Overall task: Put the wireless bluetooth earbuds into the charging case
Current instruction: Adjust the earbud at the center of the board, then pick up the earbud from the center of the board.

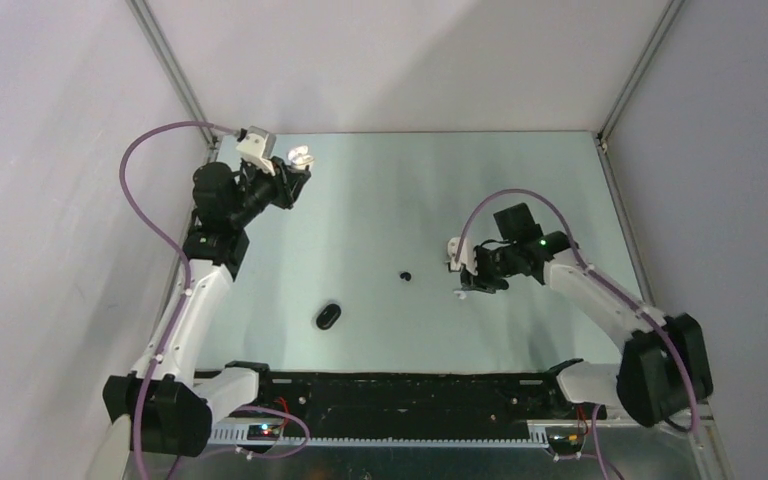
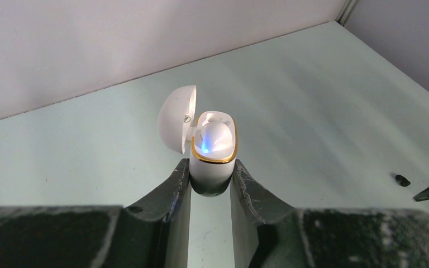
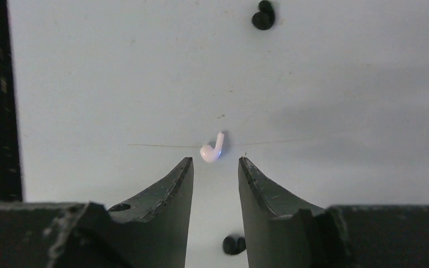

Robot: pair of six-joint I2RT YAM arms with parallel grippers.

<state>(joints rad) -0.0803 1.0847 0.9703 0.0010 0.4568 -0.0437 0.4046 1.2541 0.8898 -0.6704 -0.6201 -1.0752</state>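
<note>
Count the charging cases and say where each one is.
2. The white case, lid open, is held in the left gripper at the table's far left. The black case lies closed on the table near the front, left of centre. Another could lie hidden.

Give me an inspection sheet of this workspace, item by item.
Surface: pale table, faint scuffs.
Job's things: open white charging case, seated white bud lit blue; white earbud loose on the table; black earbud loose; likely second black earbud beneath the right end effector; closed black case.
Clutter: nothing seen.
End effectors: left end effector shut on the white charging case; right end effector open, just short of the white earbud.
Cables: purple cables loop off both arms.
Surroundings: grey walls, metal corner posts.
</note>
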